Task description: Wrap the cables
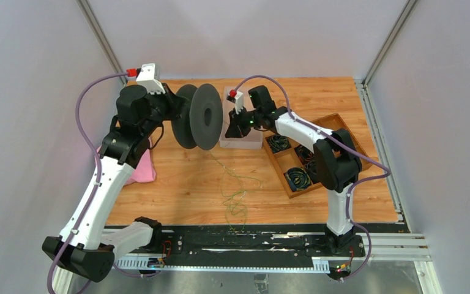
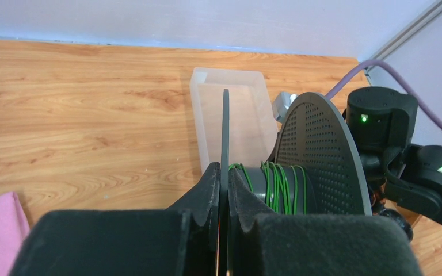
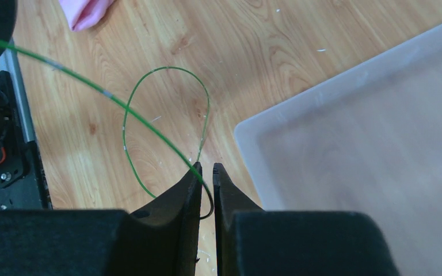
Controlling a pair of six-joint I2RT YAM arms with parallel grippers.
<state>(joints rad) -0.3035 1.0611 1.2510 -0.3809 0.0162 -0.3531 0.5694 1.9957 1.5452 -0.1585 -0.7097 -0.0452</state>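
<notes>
Left gripper (image 2: 225,172) is pinching the near flange of the spool (image 1: 199,116), fingers pressed flat on either side of the thin disc. It is holding the spool off the table (image 1: 177,196), axle level, just beside the bin (image 1: 245,141).

A few turns of green cable (image 2: 276,184) are sitting on the core between the flanges.

Right gripper (image 3: 206,169) is hovering at the bin's near corner, fingers almost together and nipping the cable (image 3: 109,95). The strand is running taut from the tips toward the spool. A slack loop is lying below on the wood.

More cable is trailing loose toward the near edge (image 1: 232,196).

Tray (image 1: 291,158) at right is holding coiled cables. Cloth (image 1: 142,168) is lying by the left arm.
</notes>
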